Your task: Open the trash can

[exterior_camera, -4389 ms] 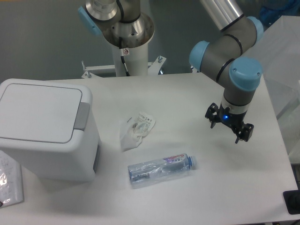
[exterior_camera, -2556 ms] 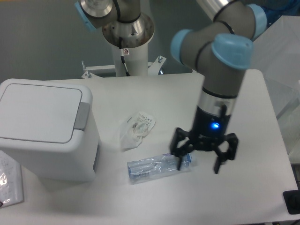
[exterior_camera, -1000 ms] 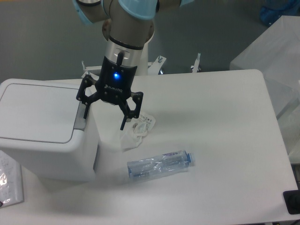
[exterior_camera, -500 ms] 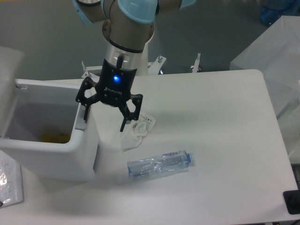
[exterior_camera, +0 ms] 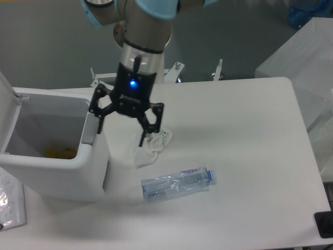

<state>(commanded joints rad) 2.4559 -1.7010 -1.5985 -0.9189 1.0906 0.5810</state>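
- The trash can (exterior_camera: 54, 172) sits at the left edge of the tabletop (exterior_camera: 244, 156), and its lid (exterior_camera: 9, 112), half raised a moment ago, now stands fully up at the far left, only partly in view.
- The bin's inside is exposed, with something yellow (exterior_camera: 56, 152) lying low in it.
- The tool (exterior_camera: 121, 127) has shifted slightly right from where it was half a second ago; its fingers are spread wide apart and hold nothing.
- One black finger (exterior_camera: 99, 121) hangs just beside the grey push-button tab (exterior_camera: 89, 133) on the bin's right rim; whether they touch cannot be told.
- The other finger hangs over a crumpled white wrapper (exterior_camera: 150, 147), which lies where it did before.
- A crushed clear plastic bottle (exterior_camera: 178, 183) lies on its side nearer the camera, unmoved, well apart from the tool.
- A clear plastic bag (exterior_camera: 10, 203) lies at the near left corner, beside the bin.
- The tabletop is plain white; a white robot pedestal (exterior_camera: 146, 65) rises behind its far edge.
- Beyond lies a grey floor, with white sheeting (exterior_camera: 307, 57) at the right.
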